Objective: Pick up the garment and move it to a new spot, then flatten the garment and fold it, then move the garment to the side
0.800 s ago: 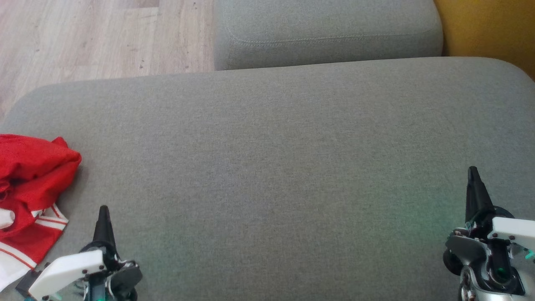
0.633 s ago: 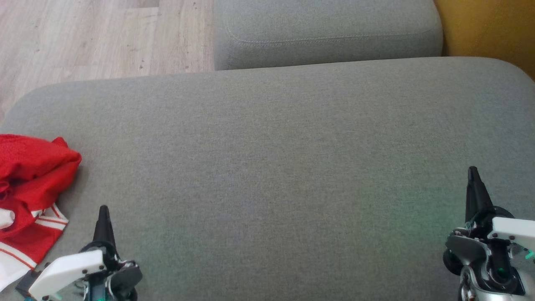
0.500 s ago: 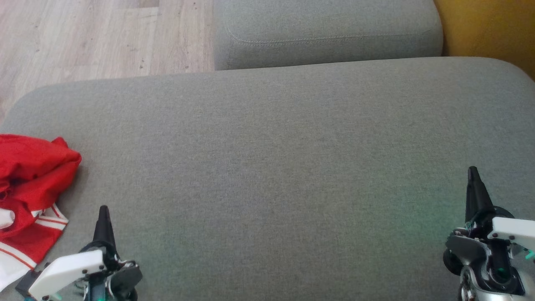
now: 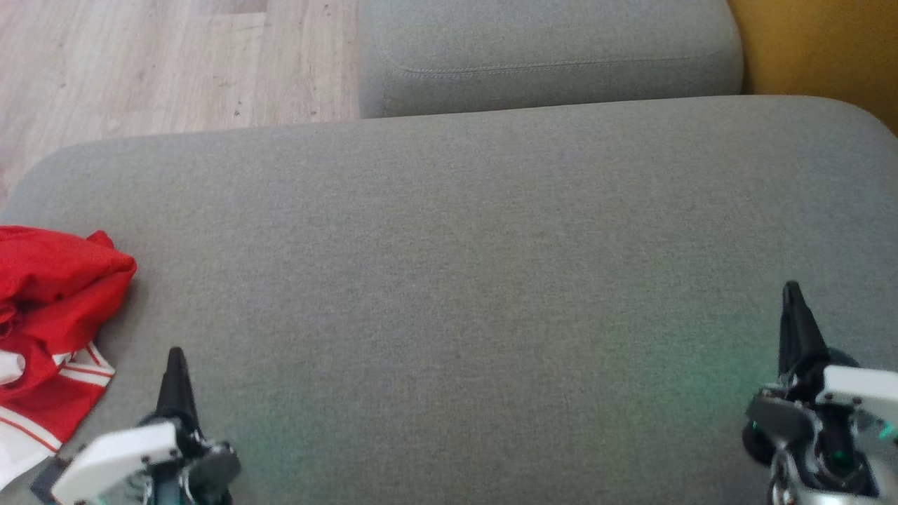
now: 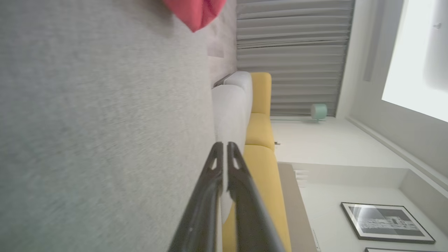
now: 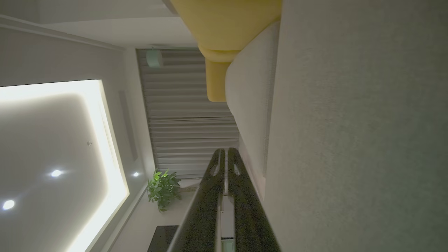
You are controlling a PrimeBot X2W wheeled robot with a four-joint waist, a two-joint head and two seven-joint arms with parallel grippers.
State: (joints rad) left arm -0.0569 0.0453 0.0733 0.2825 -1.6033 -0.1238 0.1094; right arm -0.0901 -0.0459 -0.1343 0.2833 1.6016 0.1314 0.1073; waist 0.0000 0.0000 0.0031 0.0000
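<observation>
Both jaws shut, empty; I'd open the left jaws wide and pinch the garment (image 4: 49, 294) at its bunched top, seemingly part off-frame.

Garment (image 4: 49, 308) red, white stripes; cushion (image 4: 456, 266) grey; floor (image 4: 140, 63) pale wood.

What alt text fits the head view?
A crumpled red garment with white stripes lies at the left edge of a wide grey cushion, untouched. The left gripper and right gripper, both shut, sit at the bottom corners, fingers pointing up; wooden floor shows top left.
</observation>
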